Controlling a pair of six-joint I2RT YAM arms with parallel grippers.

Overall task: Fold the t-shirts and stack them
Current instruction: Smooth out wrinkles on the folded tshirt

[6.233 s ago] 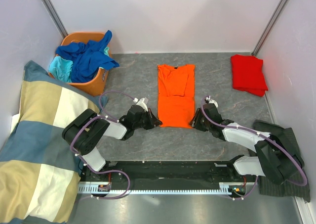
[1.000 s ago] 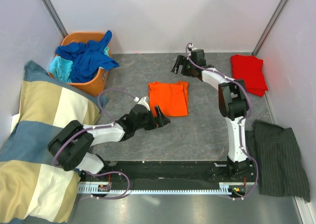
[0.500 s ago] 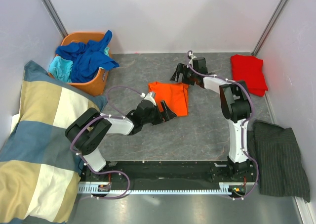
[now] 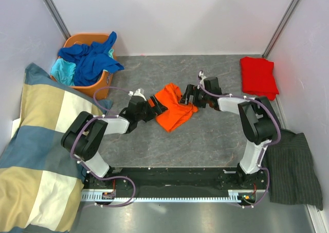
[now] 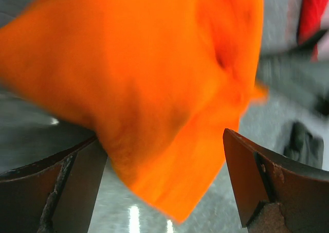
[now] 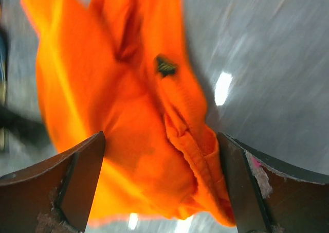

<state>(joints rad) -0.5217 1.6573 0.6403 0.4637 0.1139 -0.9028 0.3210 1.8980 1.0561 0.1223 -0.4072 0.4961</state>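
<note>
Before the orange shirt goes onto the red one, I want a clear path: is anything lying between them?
No loose object. Between the orange shirt and the red shirt only bare table shows, except the right gripper and right arm, which sit on that line at the orange shirt's right side.

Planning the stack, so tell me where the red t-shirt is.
In the top view, the red t-shirt lies folded at the far right, beside the right wall, well apart from the orange t-shirt in the middle.
</note>
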